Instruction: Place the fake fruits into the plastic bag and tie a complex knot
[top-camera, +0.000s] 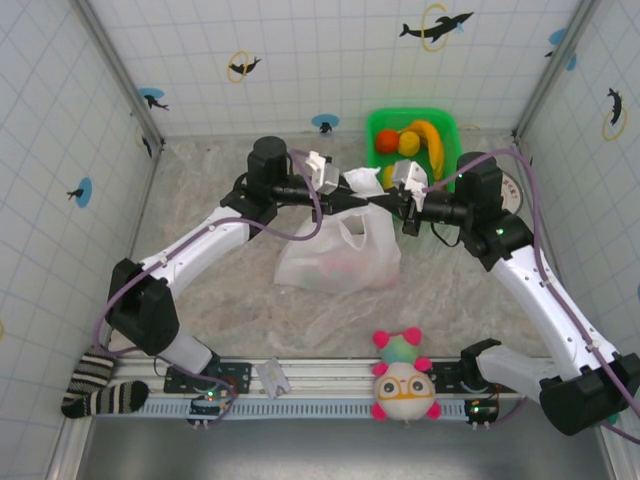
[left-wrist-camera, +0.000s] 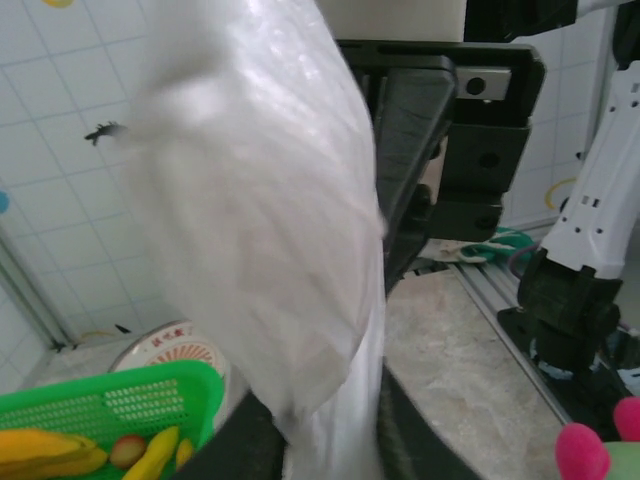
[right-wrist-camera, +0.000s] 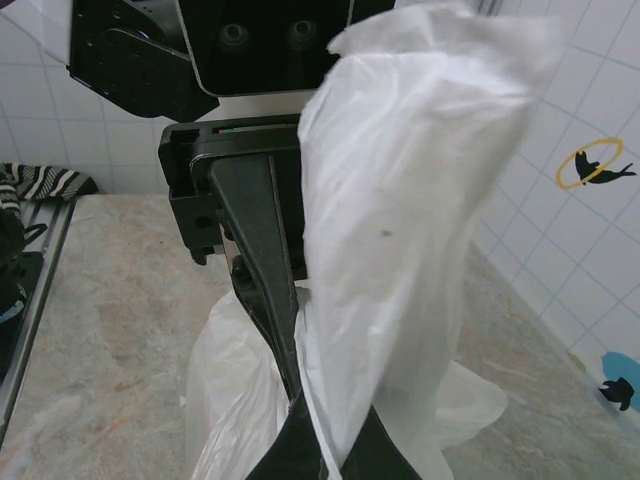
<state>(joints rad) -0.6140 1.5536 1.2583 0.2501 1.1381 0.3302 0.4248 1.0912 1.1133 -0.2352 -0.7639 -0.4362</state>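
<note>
Bag: the plastic bag, a thin, white, half see-through film full of creases, sat slumped on the marbled table directly beneath both grippers, with a faint pink tint showing through its wall.
Straps: the handles rose from the bag's mouth in long, soft folds that draped over both sets of black fingers.
Left gripper: the left gripper had its fingers drawn in on a strap, with white film squeezed between them.
Right gripper: the right gripper was pressed together, pinching another strap. It sat almost tip to tip with its partner above the bag.
Fruit: glossy fake fruits, a round orange one and curved yellow bananas, lay in a green lattice basket just beyond the grippers.
</note>
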